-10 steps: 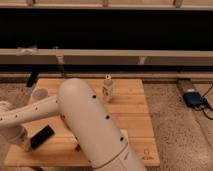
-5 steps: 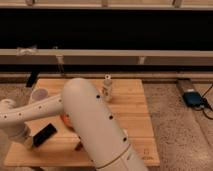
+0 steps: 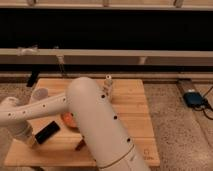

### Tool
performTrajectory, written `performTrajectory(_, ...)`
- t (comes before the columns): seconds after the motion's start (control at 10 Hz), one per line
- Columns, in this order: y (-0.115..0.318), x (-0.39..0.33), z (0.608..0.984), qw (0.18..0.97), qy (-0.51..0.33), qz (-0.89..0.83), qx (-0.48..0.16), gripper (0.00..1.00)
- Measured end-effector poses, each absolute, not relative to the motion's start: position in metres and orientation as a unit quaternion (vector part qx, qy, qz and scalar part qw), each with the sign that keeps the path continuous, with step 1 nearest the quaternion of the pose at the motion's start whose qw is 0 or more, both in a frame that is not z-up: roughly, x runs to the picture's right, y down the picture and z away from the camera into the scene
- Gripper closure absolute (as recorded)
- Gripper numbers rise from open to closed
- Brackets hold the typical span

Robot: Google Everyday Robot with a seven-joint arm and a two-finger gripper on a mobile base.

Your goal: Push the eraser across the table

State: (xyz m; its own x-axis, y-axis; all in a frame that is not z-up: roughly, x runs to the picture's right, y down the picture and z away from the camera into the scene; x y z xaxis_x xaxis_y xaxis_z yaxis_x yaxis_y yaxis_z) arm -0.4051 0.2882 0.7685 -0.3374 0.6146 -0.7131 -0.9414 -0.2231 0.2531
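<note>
The eraser [image 3: 48, 132] lies on the table [image 3: 134, 102] near the front left corner, just beside the orange bowl [image 3: 67, 120]; the gripper [image 3: 31, 140] is at its left end, apart or together I cannot see

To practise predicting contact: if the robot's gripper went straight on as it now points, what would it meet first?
Probably the light wooden table, beside the flat black rectangular eraser; the orange bowl lies beyond. Depth is unclear.
</note>
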Motion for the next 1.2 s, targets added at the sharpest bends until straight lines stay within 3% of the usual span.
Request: performTrajectory(1.2,0.2903,-0.3983,0.7705,0.517,0.341,0.75,-0.233,1.0)
